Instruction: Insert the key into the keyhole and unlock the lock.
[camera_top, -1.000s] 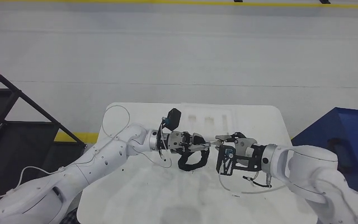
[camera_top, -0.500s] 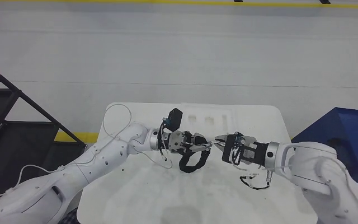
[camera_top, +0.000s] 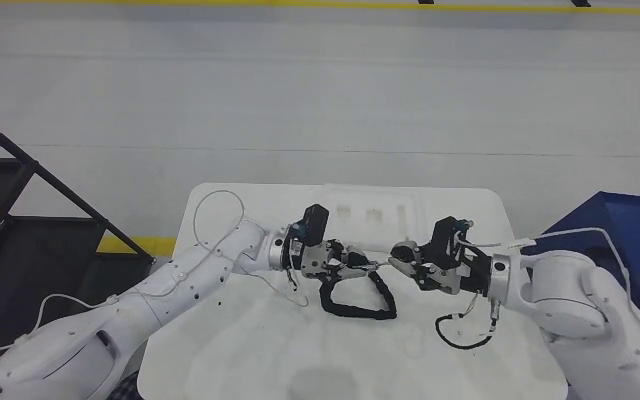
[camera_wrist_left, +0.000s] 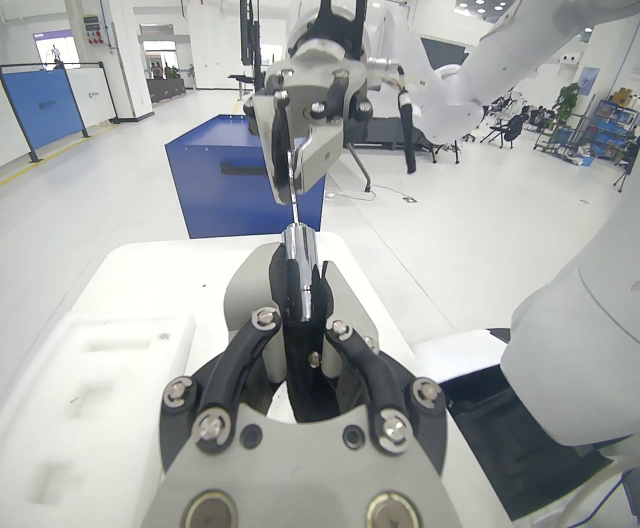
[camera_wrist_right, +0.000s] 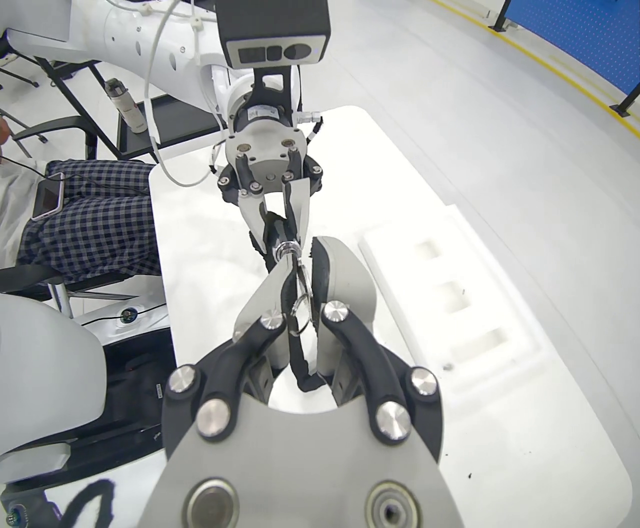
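Note:
My left gripper (camera_top: 350, 264) is shut on the lock's black body, with the chrome cylinder (camera_wrist_left: 300, 255) sticking out past its fingertips. The lock's black cable (camera_top: 358, 303) hangs in a wide loop onto the white table (camera_top: 250, 340). Facing it from the right, my right gripper (camera_top: 403, 256) is shut on the key (camera_wrist_left: 294, 205). The key's blade meets the cylinder's end face, where the keyhole (camera_wrist_right: 286, 247) sits. A key ring (camera_wrist_right: 302, 305) dangles between the right gripper's fingers. Both grippers hover over the table's middle, tip to tip.
A white foam tray (camera_top: 375, 215) with rectangular recesses lies on the table behind the grippers. A blue bin (camera_top: 590, 235) stands off the table's right side, a black rack (camera_top: 40, 245) off its left. A loose black cable (camera_top: 462, 335) hangs under the right arm.
My right gripper has rolled about its axis with the key at the cylinder. The black cable loop has dropped and spread wider to the right. The left gripper has hardly moved.

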